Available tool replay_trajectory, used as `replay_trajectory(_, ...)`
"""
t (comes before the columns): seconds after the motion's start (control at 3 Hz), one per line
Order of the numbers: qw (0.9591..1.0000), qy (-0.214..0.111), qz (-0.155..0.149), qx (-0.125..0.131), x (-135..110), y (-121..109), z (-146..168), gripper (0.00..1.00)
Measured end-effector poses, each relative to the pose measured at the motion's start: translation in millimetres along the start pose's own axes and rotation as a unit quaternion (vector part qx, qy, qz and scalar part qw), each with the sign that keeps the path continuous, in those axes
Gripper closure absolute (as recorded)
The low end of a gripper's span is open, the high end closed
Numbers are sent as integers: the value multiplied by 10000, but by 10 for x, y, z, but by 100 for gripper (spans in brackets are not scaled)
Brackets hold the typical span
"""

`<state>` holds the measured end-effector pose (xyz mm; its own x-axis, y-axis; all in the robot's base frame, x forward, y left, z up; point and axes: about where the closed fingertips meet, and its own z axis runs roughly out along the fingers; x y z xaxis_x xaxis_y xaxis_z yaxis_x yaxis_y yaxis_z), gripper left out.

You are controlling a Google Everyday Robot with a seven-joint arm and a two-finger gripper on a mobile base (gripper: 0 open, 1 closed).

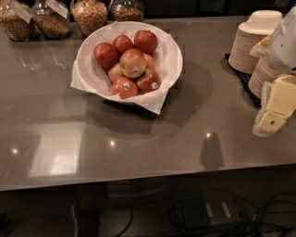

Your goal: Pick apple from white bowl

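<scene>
Table (138,139): brown, glossy, fills most of your view. White bowl (169,46) sits on it upper left of centre, lined with a white paper sheet (155,104) whose corners hang over the rim. Stacked beige paper bowls (252,39) stand at the right edge on a black mat (240,76). Gripper (273,115) is at the far right, pale yellow and white, partly cut by the frame, in front of the stacks over the table's right side, well apart from the white bowl. It is spread wide open; it touches no fruit. Jars (88,14) of grain line the back edge. Red apples (106,54) are piled in the bowl. The apple (132,62), yellow-gold with a blush, lies on top at the pile's centre, touching the red ones around it, sticker facing you.
</scene>
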<state>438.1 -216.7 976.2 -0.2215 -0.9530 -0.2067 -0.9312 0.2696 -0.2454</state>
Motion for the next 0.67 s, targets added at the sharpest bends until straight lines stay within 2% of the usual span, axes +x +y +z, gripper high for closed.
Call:
replay_trajectory(0.33,10000,-2,0,1,-1,0,0,0)
replay_trajectory(0.67,9998,-178,16,36,-59,-26,12,0)
